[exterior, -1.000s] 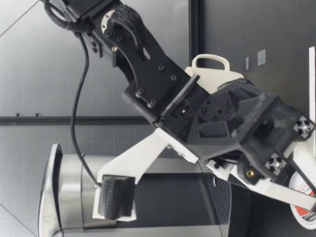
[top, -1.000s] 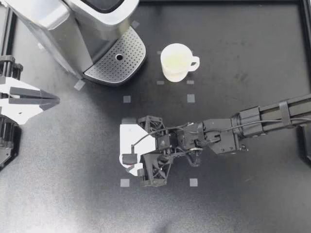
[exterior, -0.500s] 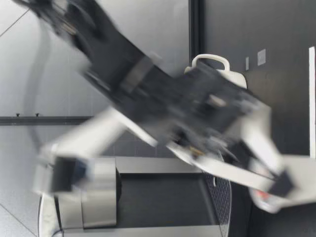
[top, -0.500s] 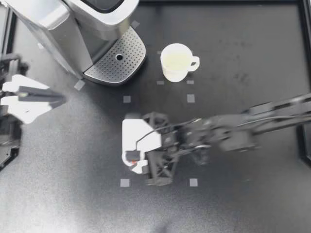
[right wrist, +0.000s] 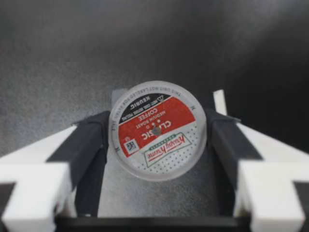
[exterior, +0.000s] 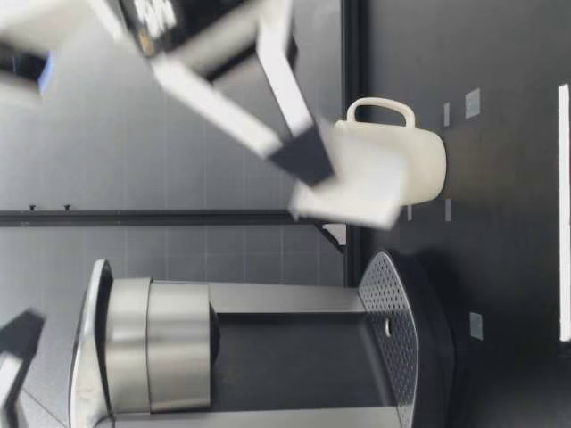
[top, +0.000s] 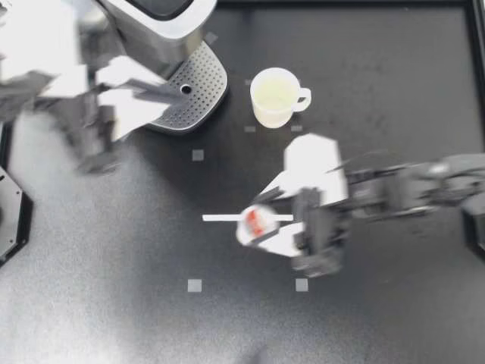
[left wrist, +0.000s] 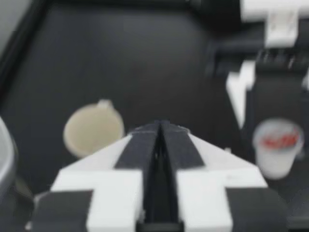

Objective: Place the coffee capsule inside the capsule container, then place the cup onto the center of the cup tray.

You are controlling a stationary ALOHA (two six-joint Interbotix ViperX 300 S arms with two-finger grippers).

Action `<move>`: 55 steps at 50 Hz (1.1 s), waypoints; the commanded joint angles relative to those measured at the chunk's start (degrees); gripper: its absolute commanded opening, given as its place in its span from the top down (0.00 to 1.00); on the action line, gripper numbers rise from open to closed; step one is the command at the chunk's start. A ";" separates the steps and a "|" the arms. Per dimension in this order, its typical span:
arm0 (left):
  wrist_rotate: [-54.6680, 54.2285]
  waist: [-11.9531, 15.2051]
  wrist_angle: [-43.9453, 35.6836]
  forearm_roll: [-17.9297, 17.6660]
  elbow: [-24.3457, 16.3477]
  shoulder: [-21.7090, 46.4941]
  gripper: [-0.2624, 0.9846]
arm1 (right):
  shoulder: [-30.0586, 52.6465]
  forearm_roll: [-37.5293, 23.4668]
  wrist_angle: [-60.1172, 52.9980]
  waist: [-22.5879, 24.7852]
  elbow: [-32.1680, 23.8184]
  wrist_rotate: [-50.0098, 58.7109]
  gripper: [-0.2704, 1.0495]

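Note:
My right gripper (top: pixel 258 221) reaches in from the right and is shut on the coffee capsule (top: pixel 255 220), a white pod with a red label, held above the middle of the table. In the right wrist view the capsule (right wrist: pixel 158 129) sits lid-up with both pads touching it. The white cup (top: pixel 274 97) stands upright beside the perforated cup tray (top: pixel 201 87) of the coffee machine (top: pixel 148 34). My left gripper (top: pixel 176 92) is shut and empty, blurred, over the tray's near edge. The left wrist view shows its fingers (left wrist: pixel 140 150) pressed together, the cup (left wrist: pixel 92 129) ahead.
A thin white strip (top: pixel 220 218) lies on the black table under the capsule. Small grey tape squares (top: pixel 195 285) mark the mat. In the low view the cup (exterior: pixel 401 160) stands beside the machine's tray (exterior: pixel 401 312), with my right gripper's blurred fingers (exterior: pixel 223 107) high above.
My right gripper has lifted off the table with the capsule and drawn back to the right. My left arm has swung from the left edge toward the machine's tray.

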 commanded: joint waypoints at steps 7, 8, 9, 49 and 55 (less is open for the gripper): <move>-1.49 -0.26 18.19 4.75 -15.64 9.76 0.70 | -6.15 0.09 -3.43 -1.49 5.98 0.26 0.39; -1.85 -0.44 19.86 5.54 -16.79 10.90 0.70 | -6.33 0.09 -3.43 -1.49 6.33 0.18 0.39; -2.20 -0.62 21.62 6.33 -18.02 12.13 0.70 | -6.50 0.09 -3.52 -1.49 6.68 0.09 0.39; -22.59 -12.92 57.74 59.94 -25.40 34.10 0.70 | -17.05 -0.35 -10.99 -2.20 19.16 -0.62 0.39; -24.35 -12.74 56.69 62.67 -23.64 33.93 0.70 | -15.91 -0.35 -10.99 -2.20 19.07 -0.53 0.39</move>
